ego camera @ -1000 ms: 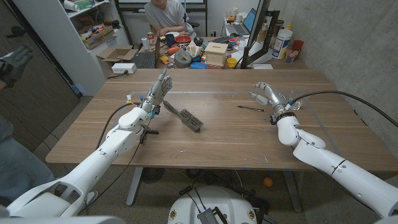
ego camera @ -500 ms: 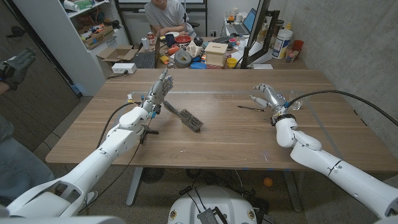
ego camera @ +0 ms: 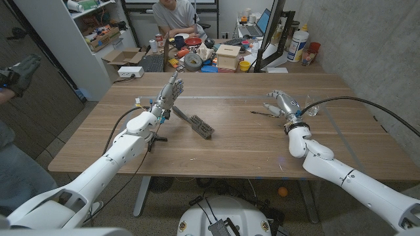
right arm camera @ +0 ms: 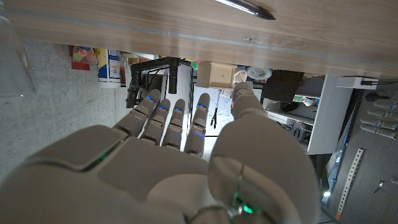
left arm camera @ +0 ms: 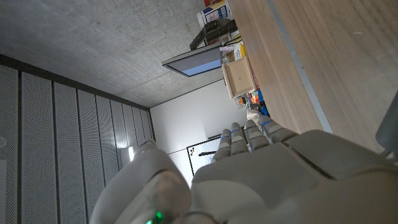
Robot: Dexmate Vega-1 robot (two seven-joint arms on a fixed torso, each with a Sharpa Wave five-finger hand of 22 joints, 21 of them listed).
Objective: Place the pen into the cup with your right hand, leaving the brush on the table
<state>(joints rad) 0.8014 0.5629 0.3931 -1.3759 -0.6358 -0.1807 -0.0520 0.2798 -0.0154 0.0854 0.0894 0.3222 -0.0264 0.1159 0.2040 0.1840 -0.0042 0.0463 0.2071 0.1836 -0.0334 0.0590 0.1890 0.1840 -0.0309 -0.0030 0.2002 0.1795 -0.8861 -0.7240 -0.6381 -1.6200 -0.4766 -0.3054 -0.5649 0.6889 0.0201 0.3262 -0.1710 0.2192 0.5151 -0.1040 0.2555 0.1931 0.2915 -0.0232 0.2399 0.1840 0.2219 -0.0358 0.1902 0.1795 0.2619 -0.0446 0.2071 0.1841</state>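
I am at the reach for the pen, with nothing picked up yet. My right hand (ego camera: 282, 103) hovers over the wooden worktop (ego camera: 236, 141) with its fingers spread and nothing in them. The thin dark pen (ego camera: 264, 114) lies flat on the wood just beside those fingers, on the side toward the middle of the worktop; from my right wrist view it (right arm camera: 244, 7) lies well clear of my fingertips.

The clear glass cup (ego camera: 313, 109) stands upright near my right wrist, on the outer side.

My left hand (ego camera: 166, 99) stands raised, its fingers straight and close together, holding nothing; the grey bristle brush with a dark handle (ego camera: 195, 123) lies just beside it and should stay there.

Next, I think, I must lower my right fingertips onto the pen and pinch it, then carry it across to the cup.
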